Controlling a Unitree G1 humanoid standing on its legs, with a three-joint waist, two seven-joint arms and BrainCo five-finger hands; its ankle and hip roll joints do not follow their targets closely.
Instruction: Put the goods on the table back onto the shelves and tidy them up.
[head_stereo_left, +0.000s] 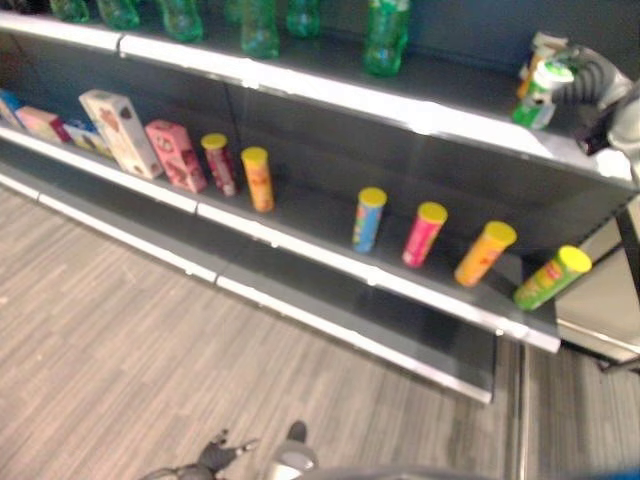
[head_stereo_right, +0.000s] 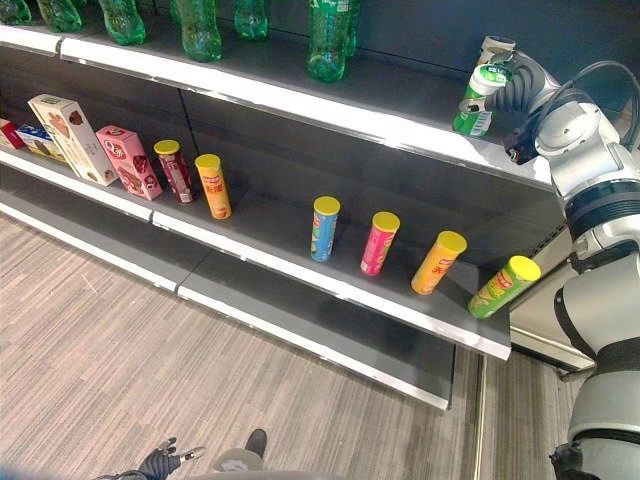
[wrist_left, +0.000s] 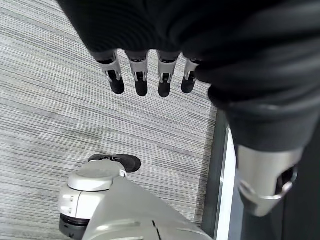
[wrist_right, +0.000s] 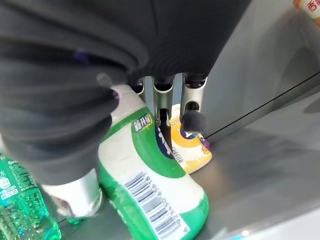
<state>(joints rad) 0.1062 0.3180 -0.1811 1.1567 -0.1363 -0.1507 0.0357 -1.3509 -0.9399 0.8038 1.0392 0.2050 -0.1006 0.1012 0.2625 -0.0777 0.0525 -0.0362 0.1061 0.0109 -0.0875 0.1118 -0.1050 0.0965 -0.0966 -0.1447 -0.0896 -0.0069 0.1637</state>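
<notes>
Right hand (head_stereo_right: 508, 92) curled round white-and-green bottle (head_stereo_right: 476, 98) on top shelf (head_stereo_right: 300, 100), left hand (wrist_left: 145, 80) hanging with straight fingers

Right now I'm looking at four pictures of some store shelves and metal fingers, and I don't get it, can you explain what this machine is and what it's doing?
It is a humanoid robot restocking a shop shelf. Two pictures come from cameras in its head, looking down at the shelves. The other two come from cameras on its wrists, looking along each hand.

The right hand is up at the top shelf, fingers curled round a green and white bottle. Its wrist view shows that bottle close up, beside an orange and white bottle.

The left hand hangs over the floor, fingers straight, holding nothing.

Green drink bottles line the top shelf. The middle shelf holds boxes and yellow-lidded snack tubes.
</notes>
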